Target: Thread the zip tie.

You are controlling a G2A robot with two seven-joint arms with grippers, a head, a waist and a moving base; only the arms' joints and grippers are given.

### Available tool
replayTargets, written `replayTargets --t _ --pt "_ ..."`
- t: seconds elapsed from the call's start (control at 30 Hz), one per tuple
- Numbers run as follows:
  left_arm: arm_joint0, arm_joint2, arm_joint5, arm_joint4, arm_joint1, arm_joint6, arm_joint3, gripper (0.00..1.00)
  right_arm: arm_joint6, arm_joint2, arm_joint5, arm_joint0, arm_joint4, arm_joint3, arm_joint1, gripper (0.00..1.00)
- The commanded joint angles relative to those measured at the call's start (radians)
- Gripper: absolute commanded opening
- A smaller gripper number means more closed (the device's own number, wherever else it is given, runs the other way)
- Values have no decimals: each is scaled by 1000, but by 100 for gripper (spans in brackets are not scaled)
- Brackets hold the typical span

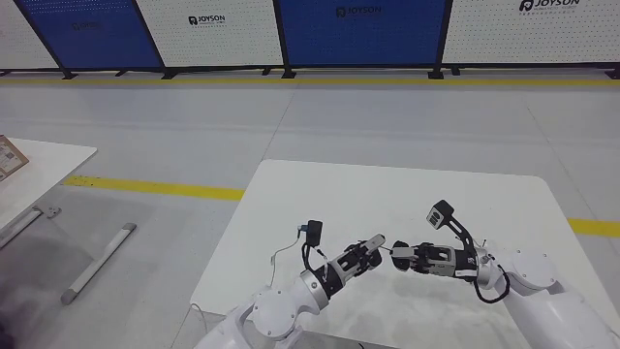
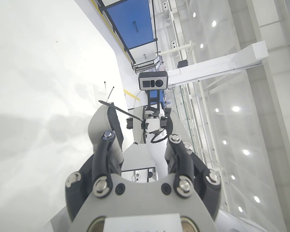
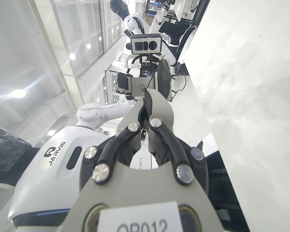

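The zip tie (image 2: 120, 111) is a thin black strap held above the white table (image 1: 407, 194) near its front edge. My right gripper (image 3: 146, 94) is shut on one end of it, and the strap (image 3: 151, 77) runs from those fingers toward the left arm. My left gripper (image 2: 139, 112) faces the right gripper (image 2: 145, 124) and stands open, jaws wide apart. The strap's free end crosses the tip of one left finger (image 2: 112, 115). In the top view the left gripper (image 1: 375, 247) and right gripper (image 1: 398, 253) nearly meet tip to tip.
A short thin dark piece (image 2: 110, 92) lies on the table just beyond the left gripper. Blue and white pegboard panels (image 1: 358, 10) stand across the floor behind. Another white table (image 1: 39, 170) stands at the far left.
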Motion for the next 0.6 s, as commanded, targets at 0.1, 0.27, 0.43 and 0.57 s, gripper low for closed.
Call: replayTargets --t 0.1,0.27,0.43,0.57 --pt "0 -2 -2 -2 -1 1 3 0 0 0 0 0 0 0 0 0" --pt "2 -5 -7 -5 -2 2 5 0 0 0 0 0 0 0 0 0" --pt "6 -9 -14 -3 -3 6 5 0 0 0 0 0 0 0 0 0" --pt "7 -10 -16 -2 -4 5 6 0 0 0 0 0 0 0 0 0"
